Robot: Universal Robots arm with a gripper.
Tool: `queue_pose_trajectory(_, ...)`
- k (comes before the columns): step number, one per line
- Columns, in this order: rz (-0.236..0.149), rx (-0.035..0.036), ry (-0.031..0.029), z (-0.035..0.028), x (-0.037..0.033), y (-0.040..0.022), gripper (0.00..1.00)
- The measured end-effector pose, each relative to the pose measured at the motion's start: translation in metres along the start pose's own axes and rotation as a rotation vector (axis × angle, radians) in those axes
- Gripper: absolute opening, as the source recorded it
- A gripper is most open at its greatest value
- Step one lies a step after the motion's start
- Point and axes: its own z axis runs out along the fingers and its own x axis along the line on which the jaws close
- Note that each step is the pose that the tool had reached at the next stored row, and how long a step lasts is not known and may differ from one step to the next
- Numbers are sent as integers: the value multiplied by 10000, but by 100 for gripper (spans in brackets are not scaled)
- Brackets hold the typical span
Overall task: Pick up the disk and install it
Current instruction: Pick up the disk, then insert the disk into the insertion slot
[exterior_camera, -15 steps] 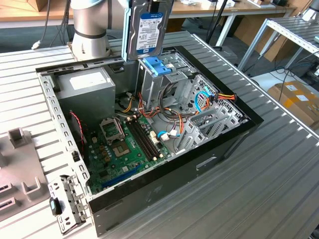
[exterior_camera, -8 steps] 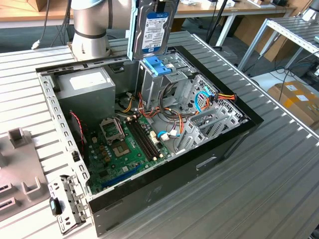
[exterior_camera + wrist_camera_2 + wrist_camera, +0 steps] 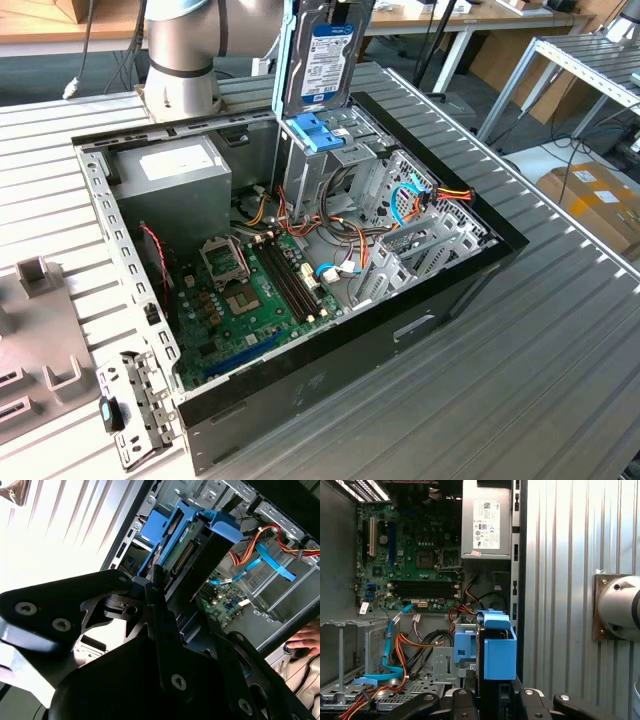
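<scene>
1. The claw (image 3: 494, 700) is clamping the disk (image 3: 328, 58), with its black fingers (image 3: 156, 582) pressing on either side of it in both wrist views
2. The disk is hanging upright over the far end of the open computer case (image 3: 440, 290), above the drive bays and well off the tabletop (image 3: 540, 380)
3. It is showing a silver-grey metal body and a white label with a blue band on top and black print, and a light-blue bracket (image 3: 318, 130) is hugging its edges and lower end
4. The grey power supply box (image 3: 170, 172) is sitting to the exterior view's left of the disk, and the green motherboard (image 3: 250, 290) is lying nearer
</scene>
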Motion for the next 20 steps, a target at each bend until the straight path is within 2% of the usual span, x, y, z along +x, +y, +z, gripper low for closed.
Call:
queue_pose_trajectory(2,0,0,-1,0,1,-78,35)
queue_pose_trajectory(7,0,1,-3,1,2,-197,35)
queue_pose_trajectory(12,-1,1,-1,0,7,-203,35)
queue_pose_trajectory(20,0,0,0,0,80,-203,35)
